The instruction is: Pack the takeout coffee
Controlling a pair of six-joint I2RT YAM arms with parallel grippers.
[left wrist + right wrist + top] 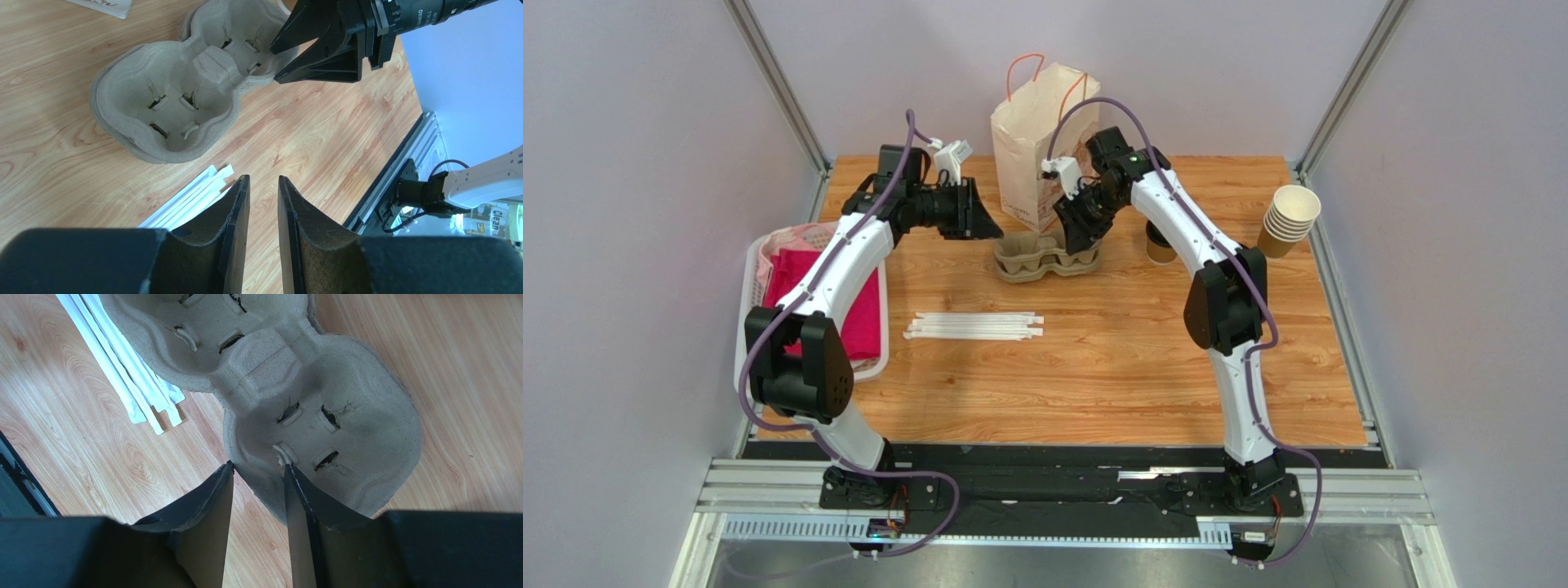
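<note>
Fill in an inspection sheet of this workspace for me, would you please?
Surface: wooden table, no spills seen.
Job's things: takeout coffee upright at back right, partly hidden by the right arm; paper bag upright at the back; pulp carrier empty.
Clutter: wrapped straws mid-table; stack of lidless cups right; basket with pink cloth left.
Grippers: left gripper slightly open, empty; right gripper open astride the carrier's rim.
Cables: purple cables run along both arms.
Surroundings: plain walls, metal frame.

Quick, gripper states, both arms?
Left gripper: open, empty.
Right gripper: open, astride the cup carrier rim, not clamped.
</note>
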